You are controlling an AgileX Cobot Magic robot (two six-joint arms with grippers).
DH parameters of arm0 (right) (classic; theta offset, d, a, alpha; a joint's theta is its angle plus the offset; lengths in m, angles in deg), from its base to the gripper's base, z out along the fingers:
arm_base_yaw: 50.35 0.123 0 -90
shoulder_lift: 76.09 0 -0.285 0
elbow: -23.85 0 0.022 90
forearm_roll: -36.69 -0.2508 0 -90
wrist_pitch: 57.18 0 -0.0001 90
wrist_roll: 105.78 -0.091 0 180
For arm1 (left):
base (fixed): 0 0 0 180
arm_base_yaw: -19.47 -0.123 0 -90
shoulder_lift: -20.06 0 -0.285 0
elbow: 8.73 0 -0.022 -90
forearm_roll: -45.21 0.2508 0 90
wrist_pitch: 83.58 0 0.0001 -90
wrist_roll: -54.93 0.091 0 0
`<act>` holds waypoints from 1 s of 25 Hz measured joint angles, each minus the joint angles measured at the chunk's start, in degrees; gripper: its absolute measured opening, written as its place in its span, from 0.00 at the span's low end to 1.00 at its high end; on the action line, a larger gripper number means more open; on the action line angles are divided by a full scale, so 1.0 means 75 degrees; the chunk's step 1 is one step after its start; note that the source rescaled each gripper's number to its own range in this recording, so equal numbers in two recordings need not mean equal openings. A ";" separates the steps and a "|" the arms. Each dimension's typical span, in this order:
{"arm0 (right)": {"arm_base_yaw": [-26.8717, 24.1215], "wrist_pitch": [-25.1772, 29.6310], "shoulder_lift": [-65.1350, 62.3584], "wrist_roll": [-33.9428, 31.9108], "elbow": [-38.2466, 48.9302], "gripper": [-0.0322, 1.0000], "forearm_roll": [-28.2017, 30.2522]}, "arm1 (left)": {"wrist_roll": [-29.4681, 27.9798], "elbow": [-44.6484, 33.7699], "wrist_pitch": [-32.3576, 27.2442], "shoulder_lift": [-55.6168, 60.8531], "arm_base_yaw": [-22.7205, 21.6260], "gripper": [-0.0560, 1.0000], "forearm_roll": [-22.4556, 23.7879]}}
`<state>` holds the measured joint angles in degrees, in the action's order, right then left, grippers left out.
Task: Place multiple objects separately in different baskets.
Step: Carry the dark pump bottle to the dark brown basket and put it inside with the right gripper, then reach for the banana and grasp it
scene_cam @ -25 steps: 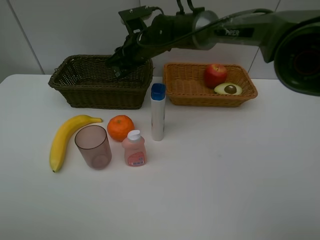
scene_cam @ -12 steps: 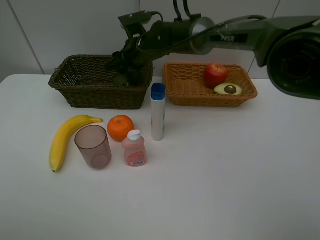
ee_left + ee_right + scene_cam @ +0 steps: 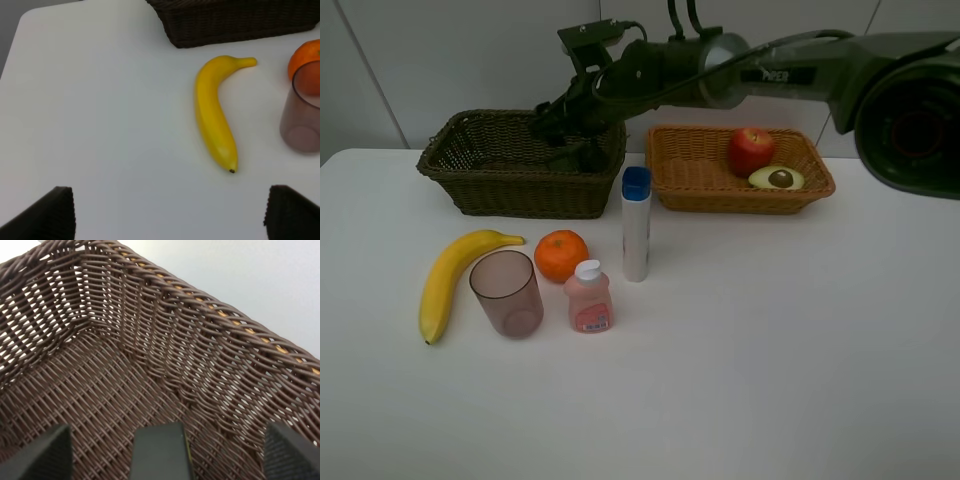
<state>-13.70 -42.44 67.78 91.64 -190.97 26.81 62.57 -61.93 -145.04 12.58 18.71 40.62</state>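
light: bright, even, diffuse | shadows: faint, soft-edged under banana (image 3: 215,115) ahead of left gripper (image 3: 171,210) | focus: dark wicker basket (image 3: 150,340) weave sharp beyond right gripper (image 3: 167,455), its fingers (image 3: 42,455) dark, blurred

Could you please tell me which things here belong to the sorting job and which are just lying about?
Job: banana, orange, cup, pink bottle, tube, apple, avocado half, dark green bottle, dark basket, tan basket.
Lying about: nothing loose; only the white table underneath.
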 joint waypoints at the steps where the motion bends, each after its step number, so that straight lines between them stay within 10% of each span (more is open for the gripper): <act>1: 0.0000 0.0000 0.0000 0.0000 0.0000 0.73 0.0000 | 0.0000 0.0000 0.0000 0.0000 0.0000 1.00 0.0000; 25: 0.0091 0.1258 -0.1418 -0.0294 0.0000 0.82 -0.0091 | 0.0000 0.0000 0.0000 0.0000 0.0000 1.00 0.0000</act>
<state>-13.02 -33.00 57.15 89.43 -190.97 26.12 62.57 -61.93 -145.04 12.58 18.71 40.62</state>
